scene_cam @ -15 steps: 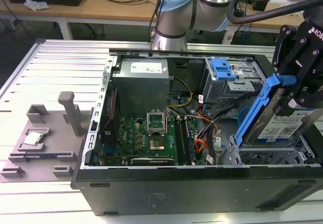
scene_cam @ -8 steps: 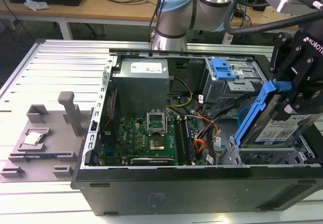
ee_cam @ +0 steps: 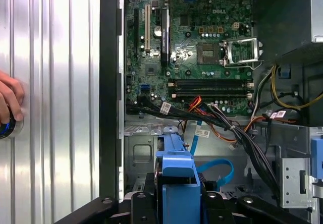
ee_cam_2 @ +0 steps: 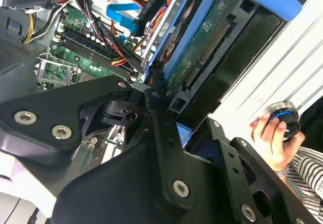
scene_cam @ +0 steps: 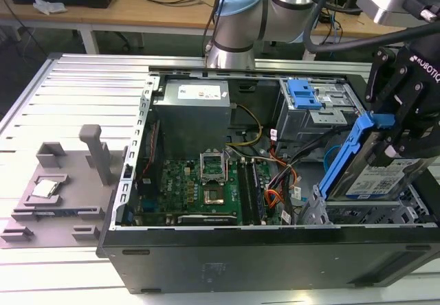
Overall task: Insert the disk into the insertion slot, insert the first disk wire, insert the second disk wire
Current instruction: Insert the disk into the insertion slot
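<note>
My gripper (scene_cam: 397,137) is shut on the disk (scene_cam: 375,176), a silver drive with a white label in a bright blue carrier. It hangs tilted, one end down, over the insertion slot (scene_cam: 357,213), the silver perforated cage at the case's front corner on the exterior view's right. The second wrist view shows the disk's green underside (ee_cam_2: 202,52) between my fingers (ee_cam_2: 160,114). In the first wrist view the blue carrier (ee_cam: 176,169) sits above the slot (ee_cam: 139,151). The first disk wire (scene_cam: 275,198) (ee_cam: 196,103) and the second disk wire (scene_cam: 332,158) (ee_cam: 222,171) lie loose beside the slot.
The open case holds a motherboard (scene_cam: 199,181), a power supply (scene_cam: 192,109) and a grey cage with a blue latch (scene_cam: 306,95). A grey fixture (scene_cam: 62,181) sits on the ribbed table. A person's hand (ee_cam_2: 270,133) holds a round knob beside the case.
</note>
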Robot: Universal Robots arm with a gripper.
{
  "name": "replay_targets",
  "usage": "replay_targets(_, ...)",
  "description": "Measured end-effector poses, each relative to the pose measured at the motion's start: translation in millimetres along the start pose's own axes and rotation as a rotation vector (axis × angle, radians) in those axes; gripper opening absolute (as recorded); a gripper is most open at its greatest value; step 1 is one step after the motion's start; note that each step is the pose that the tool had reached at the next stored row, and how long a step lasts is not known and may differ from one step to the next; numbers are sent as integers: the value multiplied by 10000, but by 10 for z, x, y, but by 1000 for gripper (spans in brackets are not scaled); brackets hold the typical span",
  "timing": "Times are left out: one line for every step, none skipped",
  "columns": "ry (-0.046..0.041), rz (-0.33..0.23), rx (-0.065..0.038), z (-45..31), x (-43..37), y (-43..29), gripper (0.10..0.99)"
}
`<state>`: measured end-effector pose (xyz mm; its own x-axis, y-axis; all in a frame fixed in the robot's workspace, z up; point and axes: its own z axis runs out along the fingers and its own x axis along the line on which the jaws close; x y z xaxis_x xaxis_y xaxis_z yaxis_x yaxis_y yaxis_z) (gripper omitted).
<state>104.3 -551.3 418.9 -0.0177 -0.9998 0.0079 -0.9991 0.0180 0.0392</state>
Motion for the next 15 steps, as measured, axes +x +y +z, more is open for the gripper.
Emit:
replay_targets(0,0,0,7,0,0,365)
replay_targets(-1,0,0,20,0,-1,365)
replay_targets(-1,0,0,28,0,-1,365)
replay_targets(1,0,0,31,0,-1,365)
replay_targets(-1,0,0,38,0,-2,365)
replay_targets(-1,0,0,44,0,-2,365)
replay_targets(0,0,0,47,0,-2,365)
replay_targets(0,0,0,54,-1,-2,365)
replay_targets(-1,0,0,59,0,-2,365)
replay_targets(0,0,0,67,-1,-3,365)
replay_targets(0,0,0,72,-1,-3,365)
replay_targets(-1,0,0,77,-1,-3,365)
replay_targets(0,0,0,82,-1,-3,365)
replay_targets(1,0,0,85,-1,-3,365)
replay_targets(-1,0,0,90,-1,-4,365)
